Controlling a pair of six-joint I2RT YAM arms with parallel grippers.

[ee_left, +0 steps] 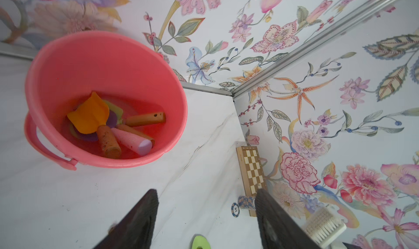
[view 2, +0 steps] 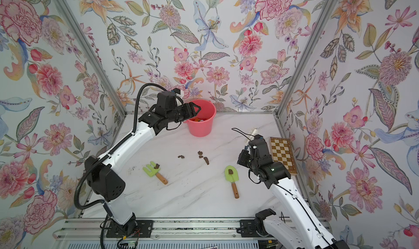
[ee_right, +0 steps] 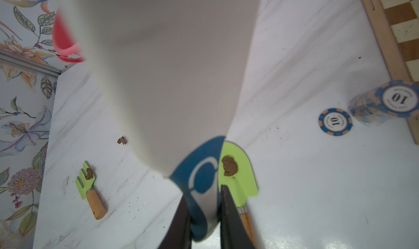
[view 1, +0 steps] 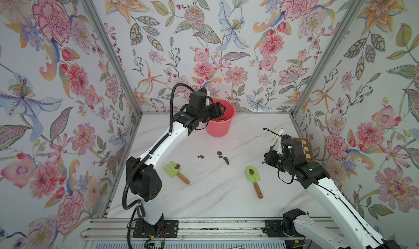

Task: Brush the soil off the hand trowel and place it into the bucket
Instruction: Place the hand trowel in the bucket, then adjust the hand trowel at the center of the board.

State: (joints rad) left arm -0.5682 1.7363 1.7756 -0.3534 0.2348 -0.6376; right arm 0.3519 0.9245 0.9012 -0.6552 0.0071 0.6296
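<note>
The marble table (view 1: 226,195) carries the coral-pink bucket (view 1: 218,127) upright at its 12 o'clock edge, against the far wall. The left gripper (ee_left: 206,193) appears to hang over the bucket's rim at about its 9 o'clock, though the top views leave the overlap unclear. Its jaws are spread with nothing between them. Inside the bucket, an orange trowel (ee_left: 89,116) lies among other wooden-handled tools.

At the table's 3 o'clock a wooden chessboard (view 2: 282,155) lies by the right wall. The right gripper (ee_right: 203,198) is clamped on the handle of a white brush (view 1: 277,135), raised just beside the board.

The green trowel (view 1: 252,174) lies flat at about 5 o'clock, with its handle toward 6 and a lump of soil (view 1: 251,171) on its blade. A green rake (view 1: 172,169) lies at 8 o'clock, also soiled. Blue poker chips (ee_right: 335,122) sit near the chessboard. More loose lumps (view 1: 225,160) lie at the centre.
</note>
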